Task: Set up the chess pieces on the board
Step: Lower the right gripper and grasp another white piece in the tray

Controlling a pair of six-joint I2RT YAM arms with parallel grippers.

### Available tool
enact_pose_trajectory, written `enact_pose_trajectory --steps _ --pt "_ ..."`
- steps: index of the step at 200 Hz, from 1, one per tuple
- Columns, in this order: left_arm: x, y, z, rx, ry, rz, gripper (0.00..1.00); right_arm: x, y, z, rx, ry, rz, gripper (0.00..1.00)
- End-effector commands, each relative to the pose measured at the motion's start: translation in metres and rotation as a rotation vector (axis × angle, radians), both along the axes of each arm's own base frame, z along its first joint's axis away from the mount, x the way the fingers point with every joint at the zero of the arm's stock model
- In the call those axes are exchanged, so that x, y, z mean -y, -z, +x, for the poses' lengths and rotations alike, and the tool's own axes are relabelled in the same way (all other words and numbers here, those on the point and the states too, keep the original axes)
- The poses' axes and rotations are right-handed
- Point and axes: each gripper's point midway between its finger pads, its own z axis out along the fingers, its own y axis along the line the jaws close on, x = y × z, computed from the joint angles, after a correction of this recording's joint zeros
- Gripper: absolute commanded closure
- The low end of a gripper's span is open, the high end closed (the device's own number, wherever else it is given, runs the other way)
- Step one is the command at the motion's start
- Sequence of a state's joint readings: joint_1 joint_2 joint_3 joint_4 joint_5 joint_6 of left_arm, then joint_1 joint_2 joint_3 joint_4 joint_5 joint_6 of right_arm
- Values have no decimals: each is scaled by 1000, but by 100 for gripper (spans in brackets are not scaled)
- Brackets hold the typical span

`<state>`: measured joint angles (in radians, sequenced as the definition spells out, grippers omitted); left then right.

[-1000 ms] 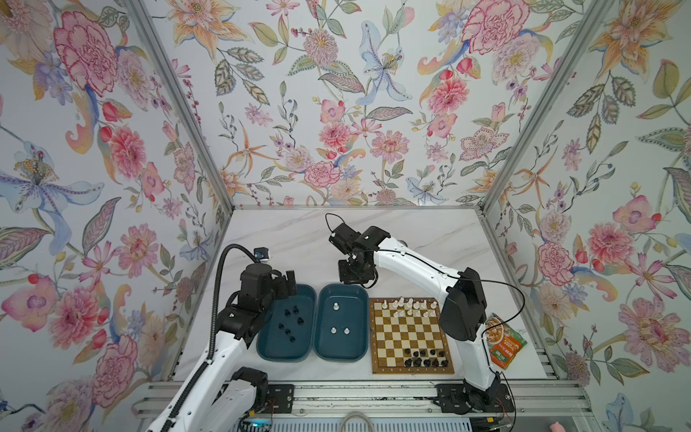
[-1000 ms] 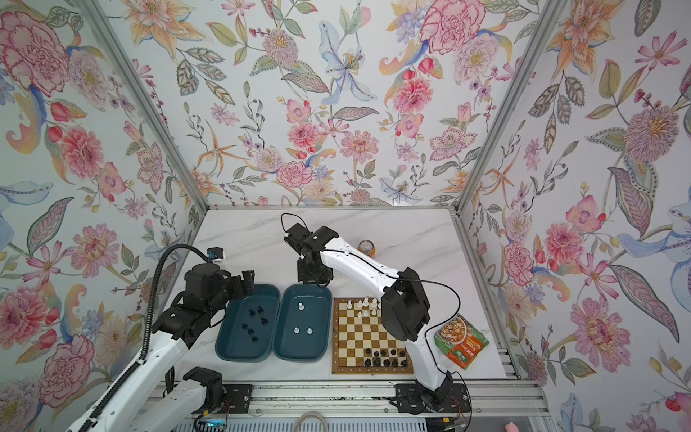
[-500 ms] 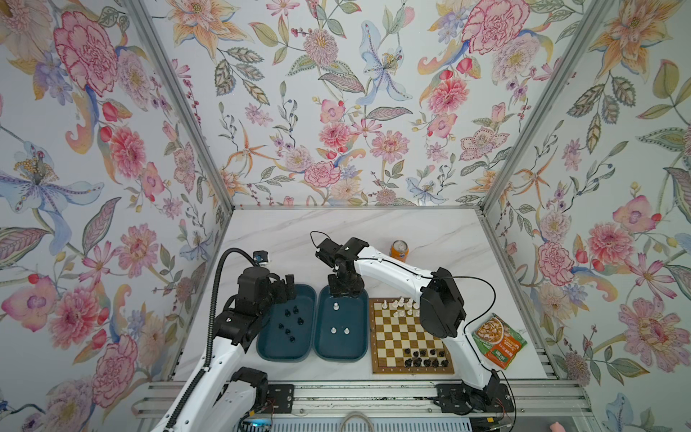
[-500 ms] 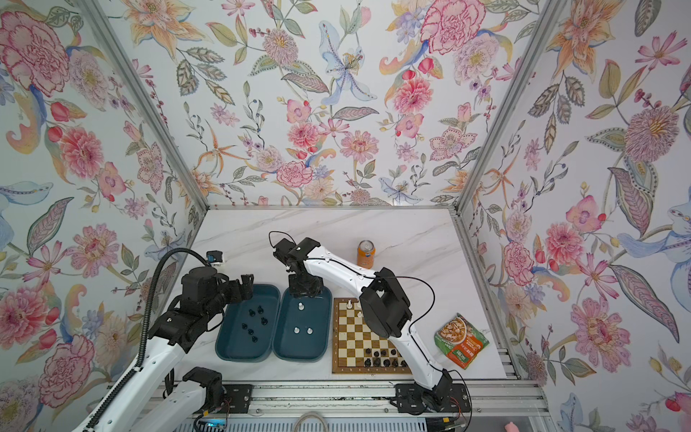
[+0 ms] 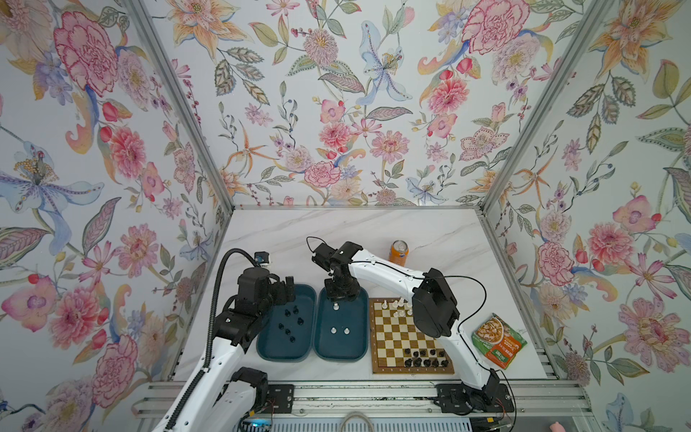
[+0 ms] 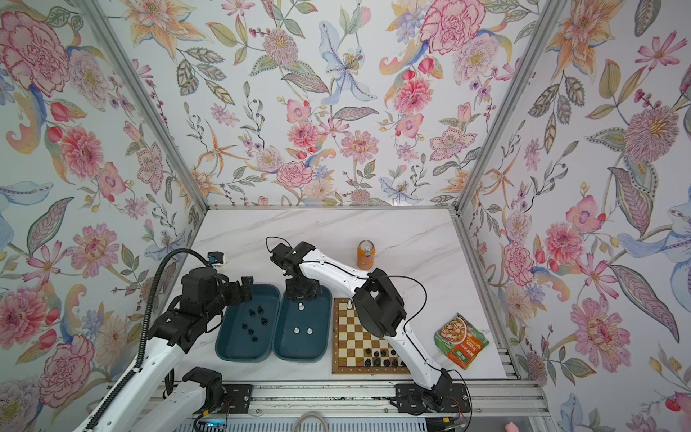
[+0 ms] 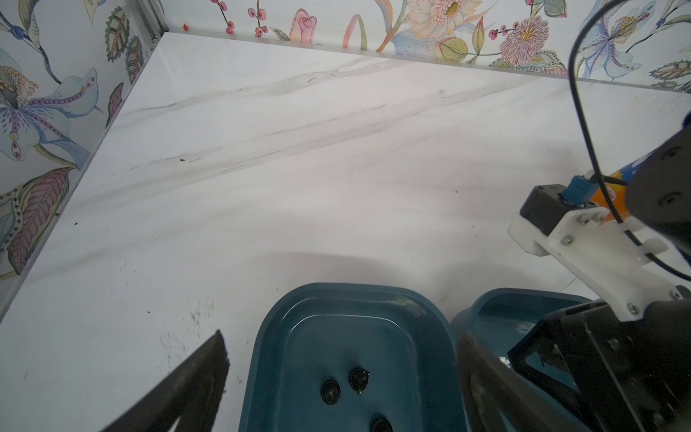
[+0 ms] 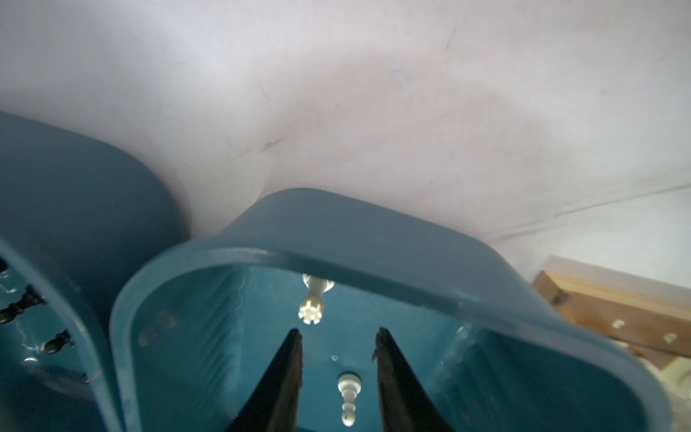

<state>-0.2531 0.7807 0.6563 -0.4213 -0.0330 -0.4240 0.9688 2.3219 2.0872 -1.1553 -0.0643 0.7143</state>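
Right wrist view: right gripper (image 8: pixel 337 333) hung low inside the white-piece tray (image 8: pixel 336 232), the one beside the board (image 5: pixel 396 336). Jaws partly apart, gripping nothing. One white piece (image 8: pixel 348 396) showed between them, untouched; a crowned white piece (image 8: pixel 311 310) stood just past the tips. Likely lining up a pick. Left gripper (image 7: pixel 342 338) gaped wide and empty over the black-piece tray (image 5: pixel 261 348), one tray farther from the board, probably waiting. Black pieces (image 5: pixel 422 357) lined the board's near edge.
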Motion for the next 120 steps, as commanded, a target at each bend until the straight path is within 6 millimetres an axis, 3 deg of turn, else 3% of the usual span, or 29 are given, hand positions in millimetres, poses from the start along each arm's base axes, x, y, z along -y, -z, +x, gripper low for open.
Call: enact_pose_trajectory --steps 1,120 --pt "-5 -9 3 10 -9 27 4 -8 11 -3 -17 -8 0 65" --pt "-7 -9 4 8 -14 39 4 -13 24 -3 -45 -7 -1 71"
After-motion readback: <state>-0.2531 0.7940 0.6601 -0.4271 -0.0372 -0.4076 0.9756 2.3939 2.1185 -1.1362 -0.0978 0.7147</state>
